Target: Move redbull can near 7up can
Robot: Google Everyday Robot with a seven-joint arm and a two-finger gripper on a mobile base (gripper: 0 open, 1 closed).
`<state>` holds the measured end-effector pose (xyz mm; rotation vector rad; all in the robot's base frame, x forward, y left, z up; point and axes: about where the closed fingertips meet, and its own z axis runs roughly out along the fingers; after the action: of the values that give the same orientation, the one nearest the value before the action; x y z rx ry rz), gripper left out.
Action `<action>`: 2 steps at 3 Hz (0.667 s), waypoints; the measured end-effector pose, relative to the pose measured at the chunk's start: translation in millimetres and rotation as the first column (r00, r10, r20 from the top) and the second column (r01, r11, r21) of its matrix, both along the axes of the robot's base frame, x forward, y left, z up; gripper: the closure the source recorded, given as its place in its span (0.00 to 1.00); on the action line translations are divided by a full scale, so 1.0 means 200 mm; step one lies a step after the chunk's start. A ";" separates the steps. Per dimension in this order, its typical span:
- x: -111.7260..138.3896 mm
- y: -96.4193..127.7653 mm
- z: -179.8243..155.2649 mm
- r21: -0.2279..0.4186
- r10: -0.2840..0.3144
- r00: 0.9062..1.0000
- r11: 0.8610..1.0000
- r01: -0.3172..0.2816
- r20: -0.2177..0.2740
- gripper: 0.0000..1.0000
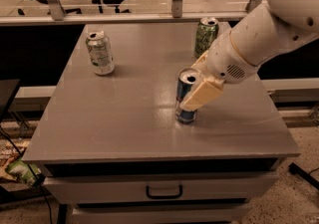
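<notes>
Item: redbull can [183, 87], upright at the centre-right of the table [124, 118], well apart from the 7up can [99, 53], which stands near the far-left corner. A dark green can [206, 36] stands behind, near the far-right edge.

Claw [195, 93]: closing around the redbull can, not yet gripping it, at mid-height from the right. The near finger [202, 93] slants across the can's front; the far one is hidden behind it. The base is still on the table.

Step in hand, as judged: grip the can, before carrying it left and back toward the 7up can.

Recommendations:
- Keep the can vertical. It is slim and tall, so any tilt on release is likely to tip it.
- Travel low and level along the open diagonal of the table. The green can sits off that path, but the arm's elbow passes close above it.
- Approach the 7up can from its right side and stop just beside it, not touching, since a nudge could topple it.
- Set the base flat before parting the claw.
</notes>
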<state>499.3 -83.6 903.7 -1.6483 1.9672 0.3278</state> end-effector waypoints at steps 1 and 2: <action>-0.02 0.00 0.02 0.030 0.013 1.000 0.999 -0.012 -0.019 0.64; 0.03 0.02 0.06 0.049 0.019 1.000 0.999 -0.018 -0.023 0.87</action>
<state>505.3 -78.7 914.8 -1.6394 1.9468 0.4014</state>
